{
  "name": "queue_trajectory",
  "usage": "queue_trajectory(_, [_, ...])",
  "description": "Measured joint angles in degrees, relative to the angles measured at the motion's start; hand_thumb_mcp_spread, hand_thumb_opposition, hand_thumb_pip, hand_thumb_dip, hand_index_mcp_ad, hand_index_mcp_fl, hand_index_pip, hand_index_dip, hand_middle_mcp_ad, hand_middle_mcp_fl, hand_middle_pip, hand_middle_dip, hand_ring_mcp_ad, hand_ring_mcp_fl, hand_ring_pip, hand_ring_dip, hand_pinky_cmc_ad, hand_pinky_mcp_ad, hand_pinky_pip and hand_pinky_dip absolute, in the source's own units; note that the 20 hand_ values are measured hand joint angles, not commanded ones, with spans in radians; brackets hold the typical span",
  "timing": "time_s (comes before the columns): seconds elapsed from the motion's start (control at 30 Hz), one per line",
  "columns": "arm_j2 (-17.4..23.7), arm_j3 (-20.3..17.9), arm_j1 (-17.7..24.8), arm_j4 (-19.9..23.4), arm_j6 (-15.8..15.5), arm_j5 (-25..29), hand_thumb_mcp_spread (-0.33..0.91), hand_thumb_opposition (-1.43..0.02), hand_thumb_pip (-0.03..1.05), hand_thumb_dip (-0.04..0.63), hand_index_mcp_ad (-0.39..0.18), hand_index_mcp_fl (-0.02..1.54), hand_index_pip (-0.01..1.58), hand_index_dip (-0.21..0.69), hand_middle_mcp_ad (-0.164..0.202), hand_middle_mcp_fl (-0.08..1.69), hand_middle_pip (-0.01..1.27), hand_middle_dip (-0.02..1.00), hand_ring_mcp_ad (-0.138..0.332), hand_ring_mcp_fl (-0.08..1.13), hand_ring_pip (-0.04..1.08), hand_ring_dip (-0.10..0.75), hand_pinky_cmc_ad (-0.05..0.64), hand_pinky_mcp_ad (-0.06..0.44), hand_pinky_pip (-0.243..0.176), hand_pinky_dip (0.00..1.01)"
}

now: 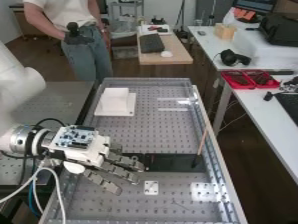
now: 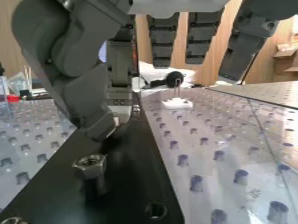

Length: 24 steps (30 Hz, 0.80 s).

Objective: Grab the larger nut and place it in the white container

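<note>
Hand (image 1: pixel 93 152) hangs over the perforated bench (image 1: pixel 159 140) in the high view, wide open, its fingers (image 1: pixel 103 183) straight and spread, the nearest of them by the end of a black plate (image 1: pixel 174 163). The box-shaped white container (image 1: pixel 115 97) stands on a flat white base (image 1: pixel 126 111) farther along the bench, well apart from the hand. A thin stick (image 1: pixel 202 142) with a dark end leans at the black plate's other end, and a small white square (image 1: pixel 151 188) with holes lies on the bench nearer the camera.

In the wrist view, a shiny hexagonal nut (image 2: pixel 90 162) sits on the black plate, its hole facing up. The thumb (image 2: pixel 83 87) ends just beside it with a gap between, and the other fingers hang straight and clear of it, holding nothing. Part of another metal piece (image 2: pixel 13 220) shows on the same plate, near a round hole (image 2: pixel 156 210). Beyond stands a small white fixture (image 2: pixel 177 103) with upright pins.
</note>
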Motion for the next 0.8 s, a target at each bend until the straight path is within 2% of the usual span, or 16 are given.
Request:
queue_trajectory(0.2, [-0.18,-0.05,-0.13,0.37,0.14,-0.13,0.35,-0.88,0.79,0.188,-0.176,0.19,1.52,0.0,0.072,0.0,0.13,0.23,0.148,0.0,0.11,0.15,0.346,0.302,-0.091,0.54])
queue_trajectory(0.33, [-0.12,-0.06,-0.07,0.79,0.31,-0.18,0.36,-0.91,0.77,0.188,-0.173,0.25,1.5,-0.03,0.072,0.0,0.13,0.23,0.148,0.0,0.11,0.15,0.346,0.302,-0.094,0.54])
queue_trajectory(0.6, [0.0,0.07,-0.02,0.75,0.64,0.06,0.35,-0.93,0.74,0.188,-0.173,0.3,1.51,-0.026,0.072,0.0,0.13,0.23,0.15,0.0,0.11,0.15,0.346,0.295,-0.094,0.53])
queue_trajectory(0.73, [0.59,0.05,-0.01,1.07,0.89,-0.1,0.37,-0.96,0.67,0.185,-0.175,0.42,1.48,-0.03,0.072,0.0,0.13,0.23,0.145,0.0,0.11,0.15,0.346,0.291,-0.094,0.51])
queue_trajectory(0.8, [1.19,0.04,0.02,1.43,1.04,-0.22,0.37,-0.98,0.65,0.161,-0.171,0.46,1.48,-0.03,0.073,0.01,0.13,0.23,0.15,0.0,0.11,0.15,0.337,0.291,-0.094,0.5])
